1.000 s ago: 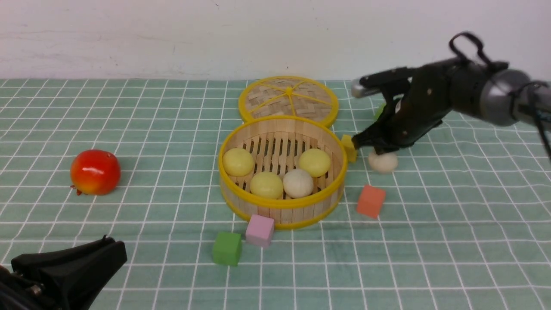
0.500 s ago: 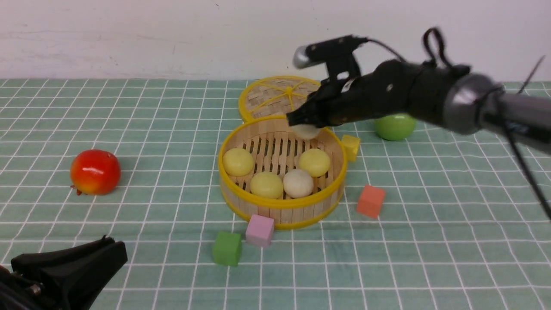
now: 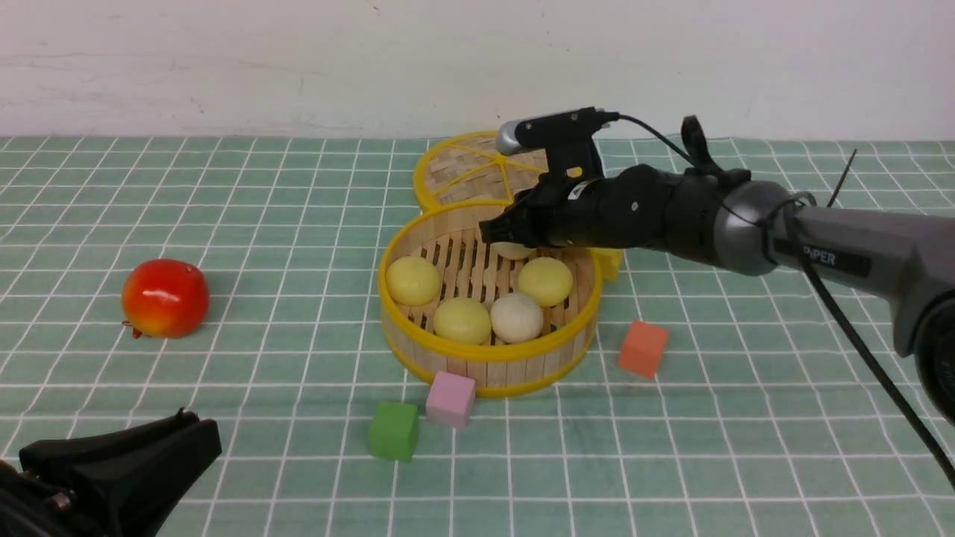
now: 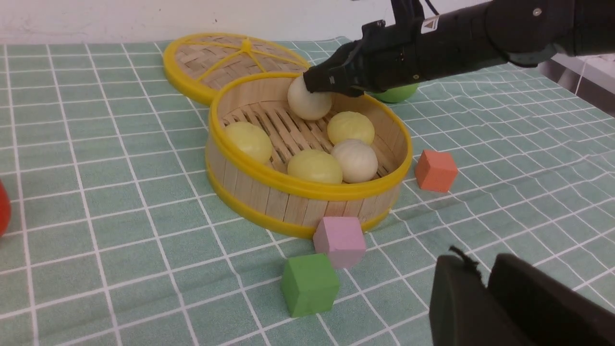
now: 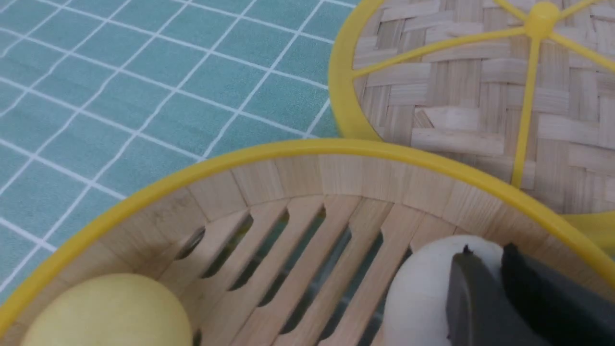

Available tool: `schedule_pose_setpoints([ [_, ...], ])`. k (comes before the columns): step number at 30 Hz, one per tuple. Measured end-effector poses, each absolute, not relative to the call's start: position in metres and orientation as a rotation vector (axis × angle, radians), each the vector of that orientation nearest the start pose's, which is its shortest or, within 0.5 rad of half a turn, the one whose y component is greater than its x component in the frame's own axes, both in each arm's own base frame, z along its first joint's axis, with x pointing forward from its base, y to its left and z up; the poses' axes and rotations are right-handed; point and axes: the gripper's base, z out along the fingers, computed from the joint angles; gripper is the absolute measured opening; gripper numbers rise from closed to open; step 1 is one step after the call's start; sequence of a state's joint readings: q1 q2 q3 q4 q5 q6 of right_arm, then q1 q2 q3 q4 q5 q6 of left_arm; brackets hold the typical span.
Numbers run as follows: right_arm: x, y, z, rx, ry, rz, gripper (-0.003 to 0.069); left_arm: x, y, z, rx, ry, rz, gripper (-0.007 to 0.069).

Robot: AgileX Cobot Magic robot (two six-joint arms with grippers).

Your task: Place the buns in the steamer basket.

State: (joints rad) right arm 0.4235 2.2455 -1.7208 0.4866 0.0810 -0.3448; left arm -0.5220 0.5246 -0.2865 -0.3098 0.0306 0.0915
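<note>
The green checked tablecloth (image 3: 224,224) fills the front view below a white wall. Across the right half stretches the right arm (image 3: 821,239), its grey link lettered "PIPER" at centre right; it lies nearly level, reaching from the right edge toward the centre, its black wrist over the far rim of the steamer basket (image 3: 489,358). The right gripper (image 3: 501,237) is at the basket's far side, its fingers on a beige-white bun (image 4: 307,98); whether the jaws are still clamped or already loosening cannot be told. That bun sits low inside the basket near the far wall. The left gripper (image 4: 485,293), a black shape at the lower left corner of the front view, holds nothing; its fingers lie close together, the gap unclear.

The basket sits at centre, its woven lid (image 3: 477,168) flat behind it and touching it. Inside lie three pale yellow buns (image 3: 412,280) and another beige-white bun (image 3: 516,317). A red apple (image 3: 164,297) is at mid left. A pink cube (image 3: 450,398) touches the basket's near wall, with a green cube (image 3: 393,430) just beside it, an orange cube (image 3: 642,348) to the right, and a yellow cube (image 3: 610,261) half hidden by the arm.
</note>
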Motion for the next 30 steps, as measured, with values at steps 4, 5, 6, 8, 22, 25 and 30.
schedule_pose_setpoints([
  [4,0.477,0.218,0.183,-0.312,2.077,0.375,0.0100,0.100,-0.058,0.266,0.277,1.761,-0.546,0.0092],
  [5,0.477,0.218,0.181,-0.312,2.080,0.375,0.0111,0.100,-0.058,0.266,0.277,1.761,-0.546,0.0092],
  [6,0.477,0.218,0.181,-0.312,2.080,0.375,0.0115,0.100,-0.058,0.266,0.277,1.761,-0.546,0.0092],
  [8,0.476,0.219,0.180,-0.316,2.084,0.377,0.0178,0.100,-0.058,0.266,0.277,1.761,-0.546,0.0092],
  [22,0.403,0.195,0.325,-0.575,2.182,0.466,0.0441,0.100,-0.058,0.266,0.277,1.761,-0.546,0.0092],
  [25,0.364,0.173,0.369,-0.630,2.257,0.456,0.0358,0.100,-0.058,0.266,0.277,1.761,-0.546,0.0092],
  [30,0.308,0.143,0.405,-0.617,2.420,0.392,0.0173,0.100,-0.058,0.266,0.277,1.761,-0.546,0.0092],
])
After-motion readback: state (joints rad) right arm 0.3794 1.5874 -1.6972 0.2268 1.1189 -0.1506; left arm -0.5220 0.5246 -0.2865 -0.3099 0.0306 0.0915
